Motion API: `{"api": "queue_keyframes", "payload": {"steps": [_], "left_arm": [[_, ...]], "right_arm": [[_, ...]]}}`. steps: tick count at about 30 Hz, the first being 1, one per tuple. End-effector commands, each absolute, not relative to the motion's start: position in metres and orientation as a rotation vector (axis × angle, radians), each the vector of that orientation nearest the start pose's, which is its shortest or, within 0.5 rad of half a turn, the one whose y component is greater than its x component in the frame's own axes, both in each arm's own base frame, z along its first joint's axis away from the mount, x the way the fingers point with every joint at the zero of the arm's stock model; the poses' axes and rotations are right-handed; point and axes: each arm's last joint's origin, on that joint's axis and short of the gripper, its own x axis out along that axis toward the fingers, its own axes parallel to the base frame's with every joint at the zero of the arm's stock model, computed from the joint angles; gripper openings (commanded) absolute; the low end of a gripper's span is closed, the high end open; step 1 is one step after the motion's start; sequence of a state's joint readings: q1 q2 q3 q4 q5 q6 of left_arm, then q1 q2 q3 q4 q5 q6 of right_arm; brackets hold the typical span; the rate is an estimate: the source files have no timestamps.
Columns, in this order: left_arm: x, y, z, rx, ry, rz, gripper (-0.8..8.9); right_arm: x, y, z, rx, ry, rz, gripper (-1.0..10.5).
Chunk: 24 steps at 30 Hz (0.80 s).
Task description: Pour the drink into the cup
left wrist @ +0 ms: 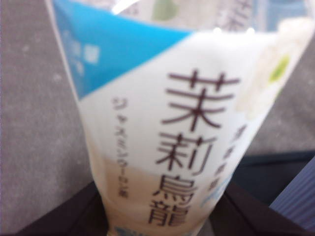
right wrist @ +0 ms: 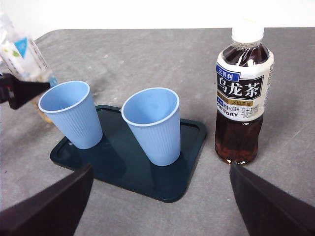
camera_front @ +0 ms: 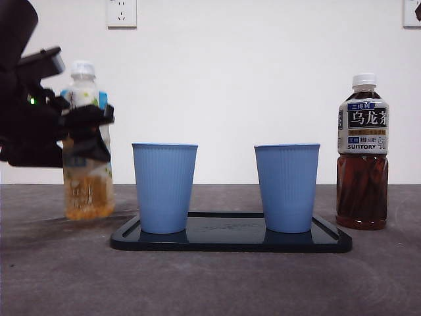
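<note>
Grey table: left fingers around jasmine tea bottle.

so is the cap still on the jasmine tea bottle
On. The white cap tops the jasmine tea bottle, which the left gripper grips upright.

A lab-like test setup: bare grey bench, plain white wall with sockets.

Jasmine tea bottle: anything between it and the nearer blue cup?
Just the tray's edge. The left end effector is around the jasmine tea bottle, beside the tray's edge. Only bare table and the tray's edge separate it from the nearer blue cup. The bottle's white cap is on, which would block pouring.
</note>
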State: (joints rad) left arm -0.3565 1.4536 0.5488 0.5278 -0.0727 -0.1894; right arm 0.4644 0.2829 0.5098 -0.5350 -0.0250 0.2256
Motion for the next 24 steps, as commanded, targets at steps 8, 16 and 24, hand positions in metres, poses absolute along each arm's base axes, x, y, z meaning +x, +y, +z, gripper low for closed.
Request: {"api": "queue_keyframes", "payload": {"steps": [8, 16, 24], "left_arm": [[0.2686, -0.099, 0.1718, -0.055, 0.353, -0.265, 2.14], [0.2684, -0.0989, 0.1711, -0.044, 0.36, -0.266, 2.82], [0.2676, -0.0986, 0.169, -0.042, 0.385, -0.263, 3.92]], "right_arm": [[0.0736, 0.0382, 0.2667, 0.166, 0.337, 0.454, 4.4], [0.0736, 0.0382, 0.2667, 0.166, 0.337, 0.454, 4.4], [0.0736, 0.0382, 0.2667, 0.165, 0.336, 0.454, 4.4]]}}
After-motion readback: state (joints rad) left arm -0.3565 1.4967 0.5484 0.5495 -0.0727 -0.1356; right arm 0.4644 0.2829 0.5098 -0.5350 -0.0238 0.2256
